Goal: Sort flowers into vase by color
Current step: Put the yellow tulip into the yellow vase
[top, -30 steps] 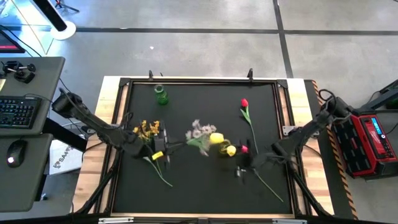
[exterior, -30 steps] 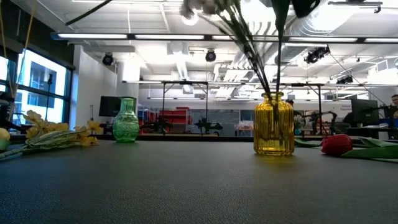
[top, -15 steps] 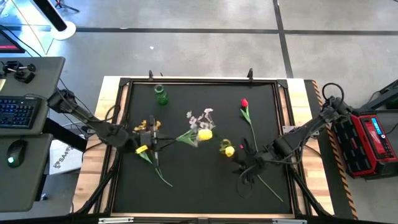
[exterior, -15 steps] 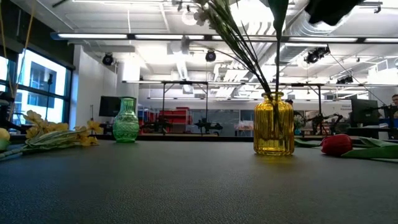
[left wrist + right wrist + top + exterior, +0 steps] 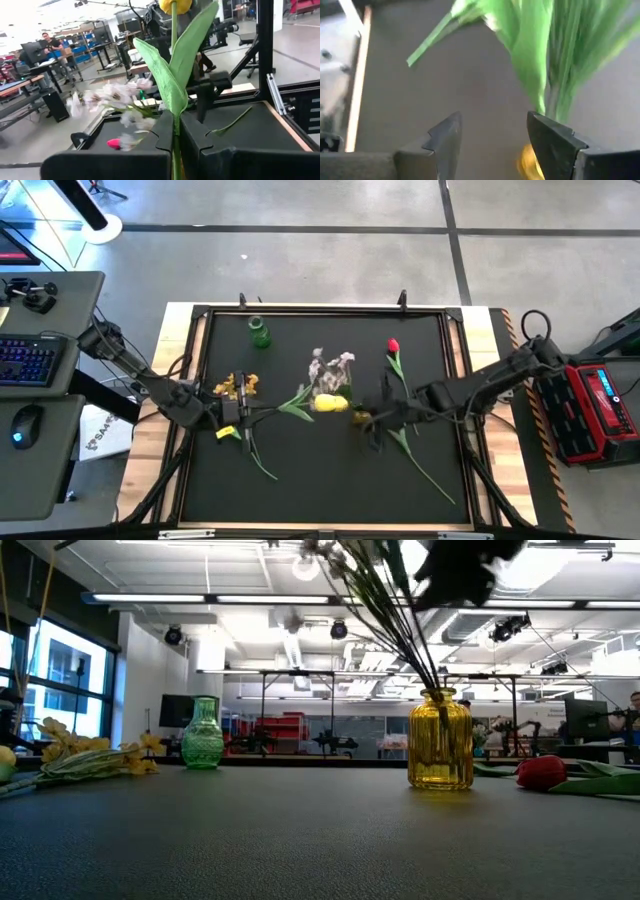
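Observation:
My left gripper (image 5: pixel 238 412) is at the table's left and is shut on a yellow tulip; its leaf (image 5: pixel 296 402) and bloom (image 5: pixel 328 403) point toward the table's middle. The pale pink-white sprig (image 5: pixel 331 364) stands in the yellow vase (image 5: pixel 440 740), leaning over. My right gripper (image 5: pixel 372 420) is open above that vase, with green stems (image 5: pixel 540 55) beside one finger. An orange-yellow sprig (image 5: pixel 238 385) and a second yellow tulip (image 5: pixel 224 432) lie near the left gripper. A red flower (image 5: pixel 393 346) lies on the mat at the right. The green vase (image 5: pixel 259 332) stands far left. My left gripper pinches the yellow tulip's stem (image 5: pixel 174 127) between its two fingers, just below the long leaf (image 5: pixel 167 75). The fingers come level from the table's left side and the stem runs along them. The tulip is lifted clear, with its bloom (image 5: pixel 175 5) farthest from the gripper.
A long green stem (image 5: pixel 430 475) lies on the mat toward the near right corner. In the low view a red bloom (image 5: pixel 541 772) lies to the right of the yellow vase. The mat's raised frame (image 5: pixel 200 330) borders the work area. The near middle of the mat is bare.
The left gripper drew back toward the table's left edge, carrying the tulip with it. The right gripper moved from the near right toward the far edge and left, up over the yellow vase. The pale sprig swung toward the far edge, and the vase stayed in place.

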Motion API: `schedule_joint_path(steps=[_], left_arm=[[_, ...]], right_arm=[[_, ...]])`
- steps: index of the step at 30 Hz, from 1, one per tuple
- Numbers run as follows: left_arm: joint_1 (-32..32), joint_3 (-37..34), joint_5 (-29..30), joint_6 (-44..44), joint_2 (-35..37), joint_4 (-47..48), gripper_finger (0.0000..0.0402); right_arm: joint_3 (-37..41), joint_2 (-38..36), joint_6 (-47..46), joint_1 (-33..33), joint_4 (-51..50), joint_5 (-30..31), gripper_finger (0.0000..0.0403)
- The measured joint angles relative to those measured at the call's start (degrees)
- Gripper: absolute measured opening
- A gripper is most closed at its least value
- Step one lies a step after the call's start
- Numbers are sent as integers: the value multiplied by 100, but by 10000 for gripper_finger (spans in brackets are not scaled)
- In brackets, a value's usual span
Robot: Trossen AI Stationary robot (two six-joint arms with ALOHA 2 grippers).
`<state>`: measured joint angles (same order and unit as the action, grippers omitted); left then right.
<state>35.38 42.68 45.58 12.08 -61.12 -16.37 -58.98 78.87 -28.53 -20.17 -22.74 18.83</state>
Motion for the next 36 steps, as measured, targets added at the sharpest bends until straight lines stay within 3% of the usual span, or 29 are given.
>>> schedule_joint_path(steps=[4,11,21,25,31,36], left_arm=[[-2,0,2,-148,0,77,1],[0,0,0,-301,0,123,1],[26,0,-184,-541,-131,69,1],[24,0,-188,-413,-539,-370,1],[-90,2,-211,-430,-1483,-1187,1],[-436,2,-295,-530,-2361,-2540,1]], right_arm=[[0,0,-112,359,466,260,200],[-26,0,-93,553,432,390,184],[-808,-6,714,-61,287,63,183],[-835,-13,1596,-488,420,169,183],[195,-11,1739,-1342,2460,2141,183],[1182,180,1912,-1596,4779,2259,183]])
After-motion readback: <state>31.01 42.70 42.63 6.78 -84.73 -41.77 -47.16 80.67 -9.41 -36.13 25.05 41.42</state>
